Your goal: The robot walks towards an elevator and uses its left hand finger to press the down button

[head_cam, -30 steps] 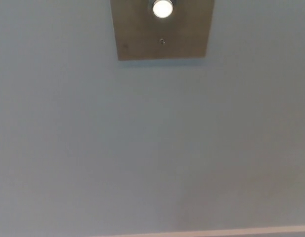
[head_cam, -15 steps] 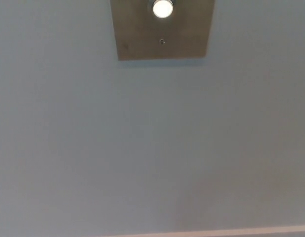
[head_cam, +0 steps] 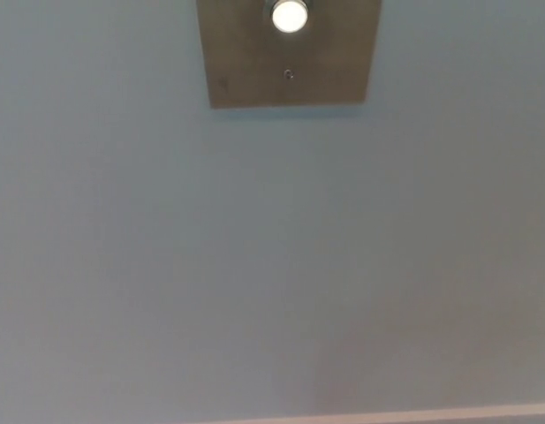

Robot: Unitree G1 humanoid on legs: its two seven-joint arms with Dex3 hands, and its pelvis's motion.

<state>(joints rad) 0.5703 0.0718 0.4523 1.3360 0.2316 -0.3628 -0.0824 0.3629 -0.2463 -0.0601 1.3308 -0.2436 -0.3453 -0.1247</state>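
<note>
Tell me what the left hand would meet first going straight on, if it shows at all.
Cannot tell: the left hand is not in view. Ahead lies only pale wall, with the metal panel and its lit button at the top edge.

Pale blue-grey wall (head_cam: 254, 265) filling almost whole frame, looking plain. Brushed-metal panel (head_cam: 246, 75) sitting at top centre, upper part running off picture edge, lower edge and both sides showing, slightly skewed. Round button (head_cam: 289, 15) glowing white near top of panel, partly cut by frame edge. Small dark fitting (head_cam: 289, 74) lying just below button on panel, too small to identify. Faint darker patch (head_cam: 387, 353) shading wall at lower right. Thin pale strip (head_cam: 387, 415) running along bottom edge.
</note>
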